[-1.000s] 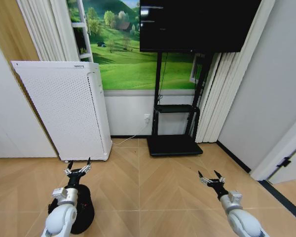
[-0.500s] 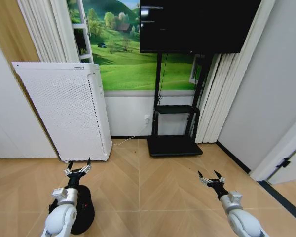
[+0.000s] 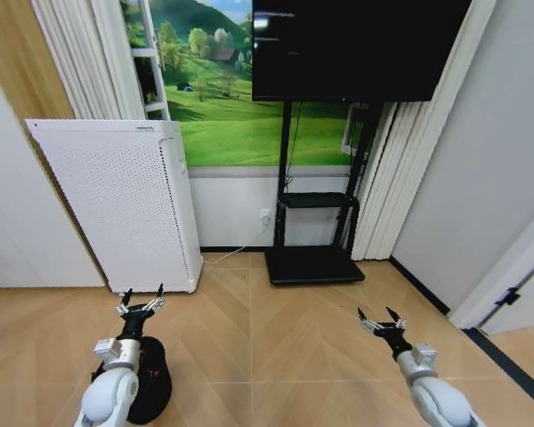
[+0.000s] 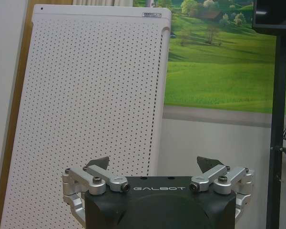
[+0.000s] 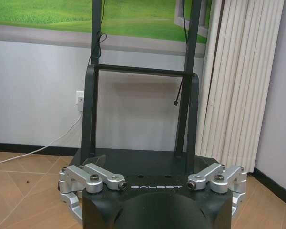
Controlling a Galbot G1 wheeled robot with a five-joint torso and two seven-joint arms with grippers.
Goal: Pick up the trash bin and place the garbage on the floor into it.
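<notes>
Herringbone wood flooring (image 3: 276, 338) fills the lower frame; a white perforated appliance (image 3: 120, 200) stands at left, a TV stand (image 3: 313, 222) at center. The left gripper (image 3: 141, 305) hovers at lower left, fingers spread apart, holding nothing. The trash bin (image 3: 151, 378) sits just below it, partly hidden by the arm. The right gripper (image 3: 381, 320) hovers at lower right, fingers apart and empty. Compared with the earlier frame, the whole scene has shifted slightly downward; both grippers keep their positions.
</notes>
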